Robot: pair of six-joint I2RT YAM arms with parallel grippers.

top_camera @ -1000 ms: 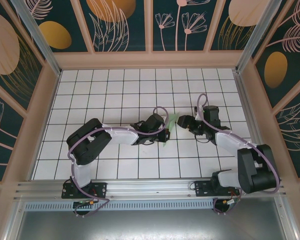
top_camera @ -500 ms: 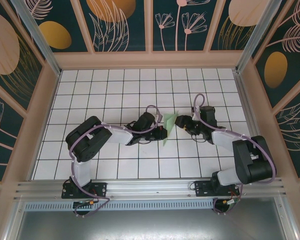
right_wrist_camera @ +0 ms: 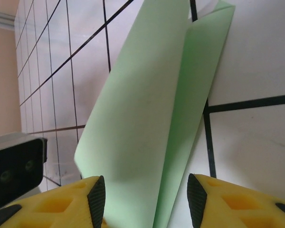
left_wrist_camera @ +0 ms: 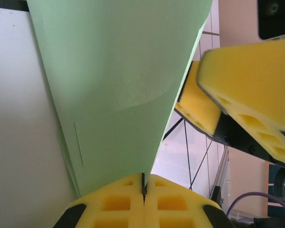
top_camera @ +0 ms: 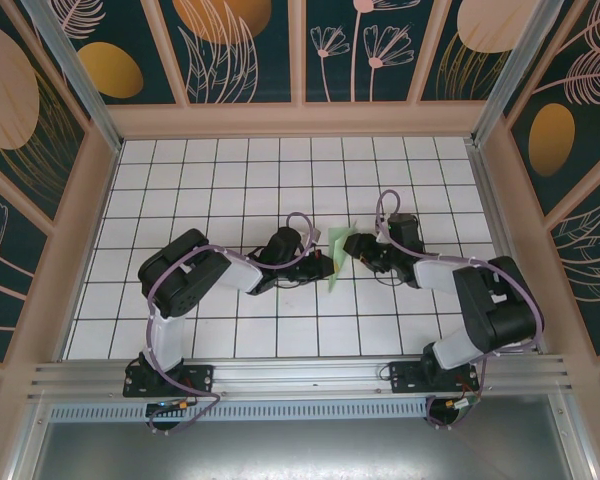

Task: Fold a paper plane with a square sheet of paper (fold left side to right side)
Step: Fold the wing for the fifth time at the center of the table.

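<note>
The square sheet of paper (top_camera: 338,254) is pale green, folded over on itself, and stands up off the tiles at mid-table. My left gripper (top_camera: 323,266) is shut on its lower edge; in the left wrist view the yellow fingertips (left_wrist_camera: 143,183) meet with the sheet (left_wrist_camera: 118,71) pinched between them. My right gripper (top_camera: 357,246) comes in from the right, open. In the right wrist view the folded sheet (right_wrist_camera: 147,118) rises between its two pads, with its left edge behind the left finger and a gap only on the right. The right gripper's yellow fingers (left_wrist_camera: 247,80) hang beside the sheet.
The white grid-tiled table (top_camera: 230,180) is walled by a wooden frame (top_camera: 300,120) with patterned panels. Both arms meet at the centre, with their cables looped above them. The left wrist camera housing (right_wrist_camera: 14,171) sits close to the right gripper's left side.
My right gripper has moved left to the paper, and its jaws have narrowed. The left arm has shifted slightly and still holds the sheet.
</note>
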